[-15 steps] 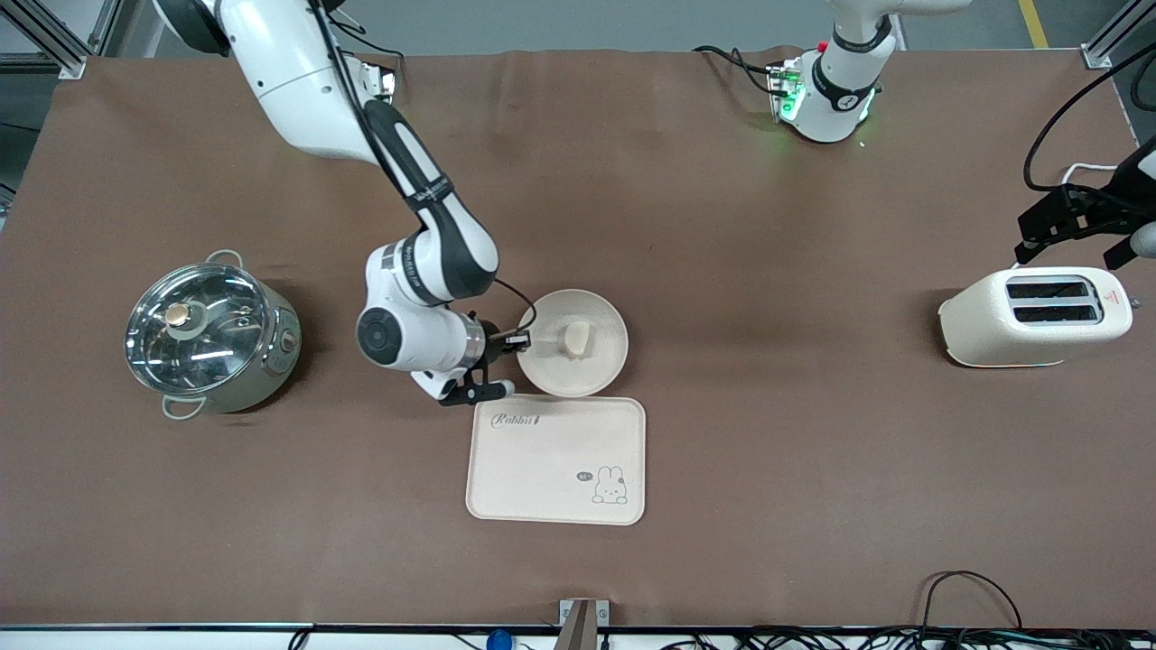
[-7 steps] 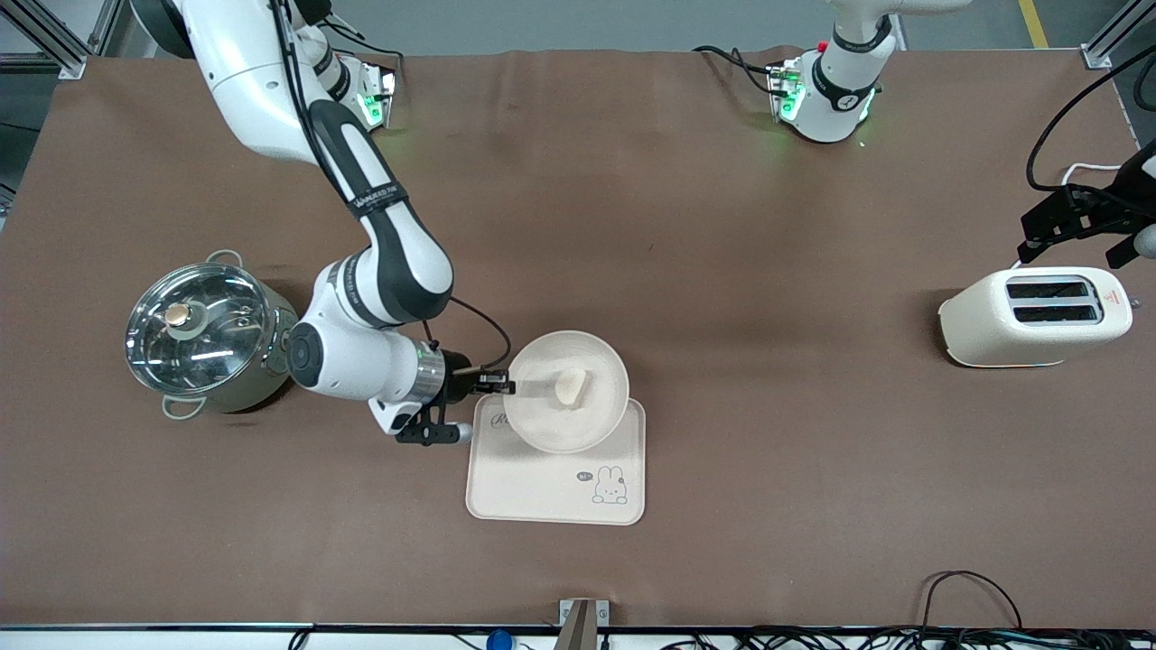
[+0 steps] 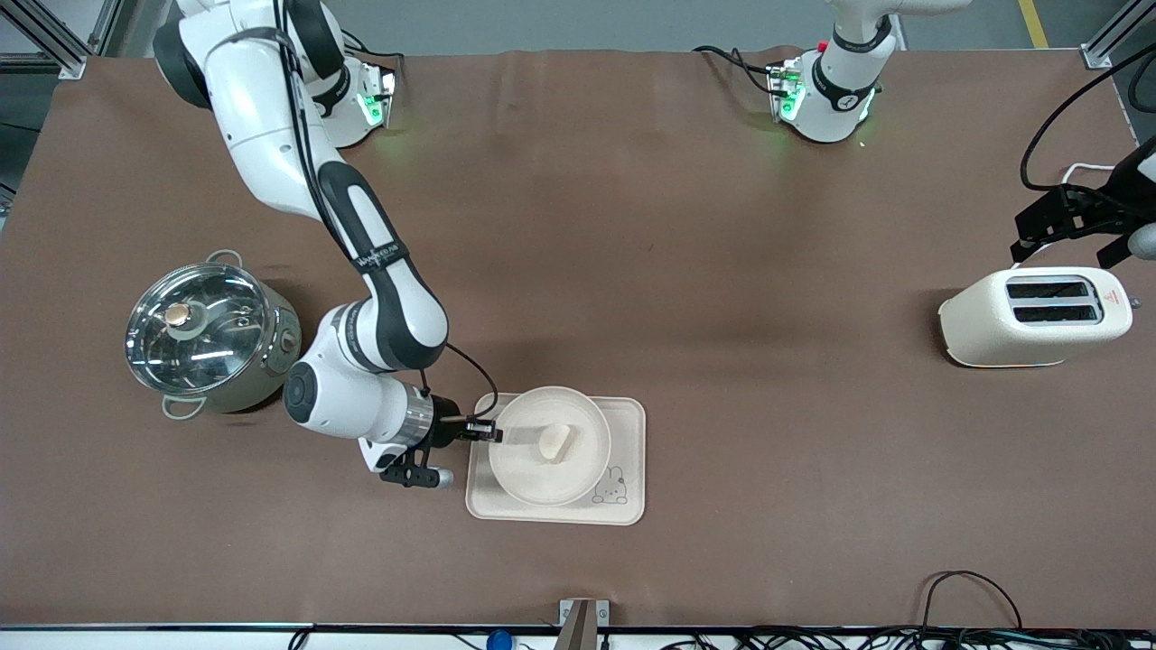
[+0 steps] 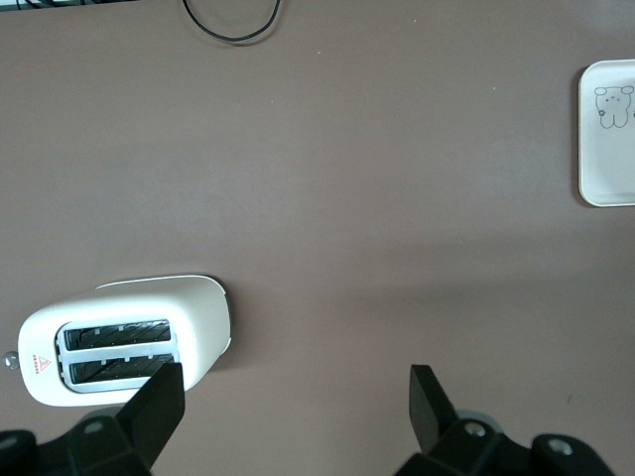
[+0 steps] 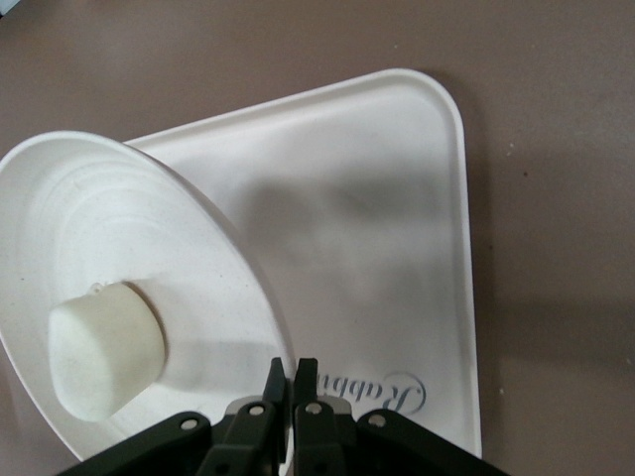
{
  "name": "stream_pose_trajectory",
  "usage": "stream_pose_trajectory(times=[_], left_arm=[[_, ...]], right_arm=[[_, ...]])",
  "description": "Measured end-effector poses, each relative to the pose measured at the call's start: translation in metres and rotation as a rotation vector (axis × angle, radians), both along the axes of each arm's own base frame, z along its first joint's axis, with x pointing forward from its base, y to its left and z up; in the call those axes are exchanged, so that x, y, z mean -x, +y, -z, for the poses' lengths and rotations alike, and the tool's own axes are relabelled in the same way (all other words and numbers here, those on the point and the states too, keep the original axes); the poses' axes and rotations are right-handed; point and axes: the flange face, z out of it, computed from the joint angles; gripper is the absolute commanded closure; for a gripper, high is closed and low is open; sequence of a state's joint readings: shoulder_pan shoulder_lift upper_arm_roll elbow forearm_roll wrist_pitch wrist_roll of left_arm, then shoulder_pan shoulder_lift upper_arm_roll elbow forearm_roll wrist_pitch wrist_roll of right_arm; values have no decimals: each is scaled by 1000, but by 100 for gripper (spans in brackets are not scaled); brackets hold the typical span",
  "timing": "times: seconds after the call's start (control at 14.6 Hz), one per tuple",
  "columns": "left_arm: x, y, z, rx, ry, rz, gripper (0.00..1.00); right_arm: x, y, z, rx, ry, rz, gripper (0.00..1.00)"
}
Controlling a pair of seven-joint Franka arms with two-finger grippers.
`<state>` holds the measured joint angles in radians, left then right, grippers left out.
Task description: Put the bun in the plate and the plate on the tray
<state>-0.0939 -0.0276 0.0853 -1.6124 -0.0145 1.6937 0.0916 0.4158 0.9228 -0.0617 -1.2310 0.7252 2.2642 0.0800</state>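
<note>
Cream plate [image 3: 548,444], with the bun [image 3: 554,441] in it, hangs over the tray [image 3: 623,510] at lower centre of the frame, its rim pinched by your right end effector [image 3: 495,434]. Next, lower it level, then release. The left end effector [image 4: 296,405] waits open over the desk [image 3: 722,271] beside the toaster [image 3: 1034,316].

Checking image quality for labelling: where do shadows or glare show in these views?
Front view: glare on the pot's glass lid, and the plate hides the tray's lettering. Right wrist view: the plate throws a soft shadow on the tray; the bun is evenly lit. Left wrist view: flat light, faint shadow beside the toaster.
</note>
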Motion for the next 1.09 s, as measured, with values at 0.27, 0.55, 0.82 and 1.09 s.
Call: stream_pose_trajectory(times=[0.27, 0.55, 0.82, 1.09], left_arm=[[0, 0, 0, 0, 0, 3, 0], [0, 0, 0, 0, 0, 2, 0], [0, 0, 0, 0, 0, 2, 0], [0, 0, 0, 0, 0, 2, 0]], right_arm=[[-6, 5, 32, 8, -21, 18, 99], [-4, 13, 47, 7, -29, 22, 98], [-3, 13, 50, 9, -25, 22, 69], [-5, 11, 48, 6, -30, 25, 30]])
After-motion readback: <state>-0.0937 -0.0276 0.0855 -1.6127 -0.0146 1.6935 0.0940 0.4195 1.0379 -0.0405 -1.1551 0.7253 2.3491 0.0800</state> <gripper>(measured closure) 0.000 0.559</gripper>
